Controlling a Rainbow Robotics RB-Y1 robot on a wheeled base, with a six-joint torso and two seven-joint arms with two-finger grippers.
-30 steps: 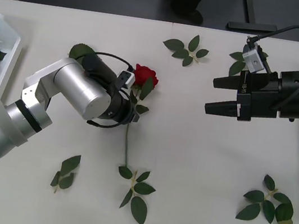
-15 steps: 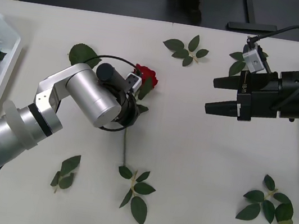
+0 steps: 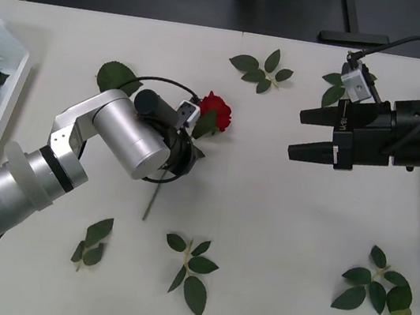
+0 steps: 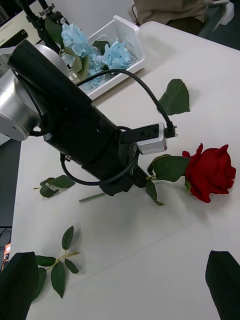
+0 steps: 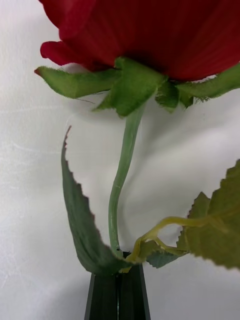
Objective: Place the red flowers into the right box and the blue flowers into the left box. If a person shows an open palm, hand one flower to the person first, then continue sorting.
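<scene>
Near the surface's (image 3: 280, 217) middle the left tool (image 5: 118, 280) is pinched tight on the rose's (image 3: 217, 111) stem just under the bloom, right tool (image 3: 302, 132) waiting agape beside it; a handover wants a level, slow pass.

Loose green leaf sprigs lie scattered on the white table (image 3: 280, 217): one sprig (image 3: 262, 70) near the far edge, one (image 3: 189, 270) near the front middle, a small one (image 3: 93, 240) front left, another (image 3: 382, 293) front right
</scene>
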